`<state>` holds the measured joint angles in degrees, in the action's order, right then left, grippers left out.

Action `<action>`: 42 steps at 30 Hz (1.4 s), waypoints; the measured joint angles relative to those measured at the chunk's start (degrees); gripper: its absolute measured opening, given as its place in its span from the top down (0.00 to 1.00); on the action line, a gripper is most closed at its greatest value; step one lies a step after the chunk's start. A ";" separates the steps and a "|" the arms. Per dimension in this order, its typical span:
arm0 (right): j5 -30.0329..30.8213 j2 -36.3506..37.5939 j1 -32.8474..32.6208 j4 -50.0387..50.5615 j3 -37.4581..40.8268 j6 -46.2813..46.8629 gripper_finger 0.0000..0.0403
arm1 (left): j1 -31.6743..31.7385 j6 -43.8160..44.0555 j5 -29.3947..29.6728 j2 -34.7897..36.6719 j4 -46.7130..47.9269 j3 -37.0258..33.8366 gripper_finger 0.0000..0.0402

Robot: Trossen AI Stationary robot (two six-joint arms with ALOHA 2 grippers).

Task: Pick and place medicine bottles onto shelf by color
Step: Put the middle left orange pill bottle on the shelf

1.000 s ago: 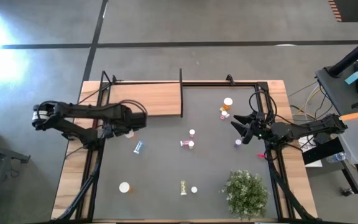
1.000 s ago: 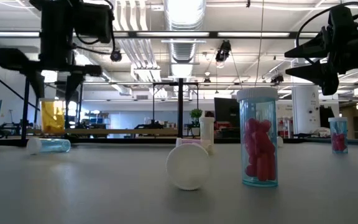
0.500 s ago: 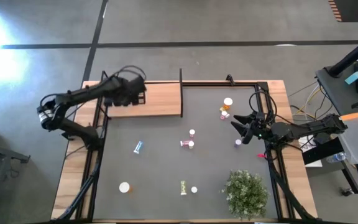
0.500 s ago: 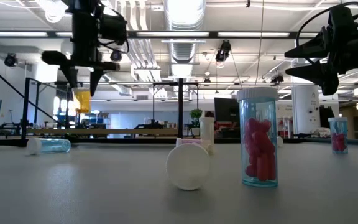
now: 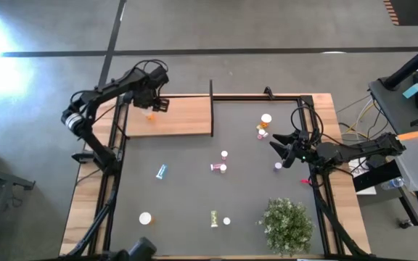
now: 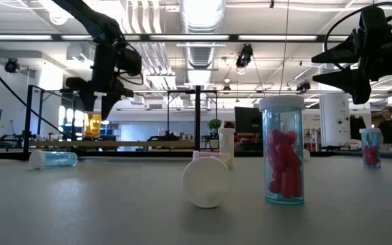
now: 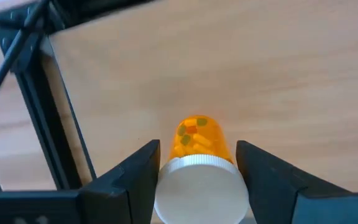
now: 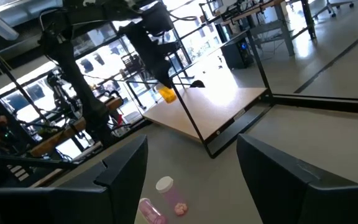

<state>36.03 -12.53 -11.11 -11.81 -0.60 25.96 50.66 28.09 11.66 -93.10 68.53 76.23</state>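
Your left gripper holds an orange medicine bottle over the shelf.

Its fingers are clamped on the bottle at the white cap, and you see it hanging above the wooden board near the far left corner. Your right gripper waits above the table on the right side, fingers apart and empty, just beside a small white-capped bottle. Other bottles lie scattered on the mat, including a blue one on its side.

The orange bottle runs off the left wrist view's edge at 6 o'clock. In the high view, bottles near the plant are too small to read.
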 joint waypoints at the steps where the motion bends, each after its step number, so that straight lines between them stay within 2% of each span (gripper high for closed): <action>1: 0.00 0.00 0.02 0.00 0.00 0.01 0.41 | 0.51 -1.29 -0.13 -0.51 -0.40 0.28 0.54; 8: 0.00 0.00 0.01 0.00 0.00 0.00 0.41 | 4.51 -10.51 -0.69 -1.11 -5.13 0.48 0.54; 19: 0.00 0.00 0.00 0.00 0.00 0.00 0.41 | 9.28 -12.79 -0.79 -1.07 -6.71 0.44 0.54; 25: 0.00 0.00 0.00 0.00 0.00 0.00 0.41 | 9.77 -16.53 -0.87 -1.07 -8.02 0.35 0.54; 42: 0.00 0.00 0.02 0.00 0.00 0.01 0.41 | 11.50 -18.13 -0.78 -3.87 -8.13 0.74 0.54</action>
<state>36.03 -12.53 -11.09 -11.81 -0.60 25.98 62.15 9.96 10.88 -96.98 60.40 76.97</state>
